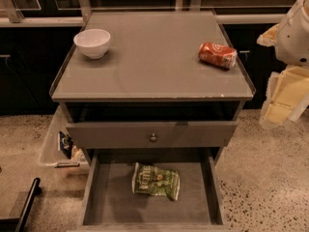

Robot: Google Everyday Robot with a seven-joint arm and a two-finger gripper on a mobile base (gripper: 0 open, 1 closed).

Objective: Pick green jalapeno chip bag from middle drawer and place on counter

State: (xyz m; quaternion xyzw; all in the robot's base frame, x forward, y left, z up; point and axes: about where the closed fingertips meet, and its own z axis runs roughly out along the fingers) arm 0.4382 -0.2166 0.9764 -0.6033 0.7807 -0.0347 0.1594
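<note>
- The green jalapeno chip bag (155, 181) is lying flat in the open middle drawer (108, 197), near its back wall.
- The counter (154, 66) above is carrying a white bowl (92, 42) at back left and a red soda can (217, 55) on its side at right.
- The gripper (285, 98) is hanging beyond the counter's right edge, well apart from the bag; it is parted.

A matte grey counter (154, 66) carries a plain white bowl (92, 43) and a red soda can (217, 55) with white markings. Below the counter, the grey middle drawer (111, 195) holds a green jalapeno chip bag (156, 181) with white lettering and pale edges. Right of the counter, the pale yellow and white gripper (282, 103) hangs over a beige speckled floor (265, 178).
</note>
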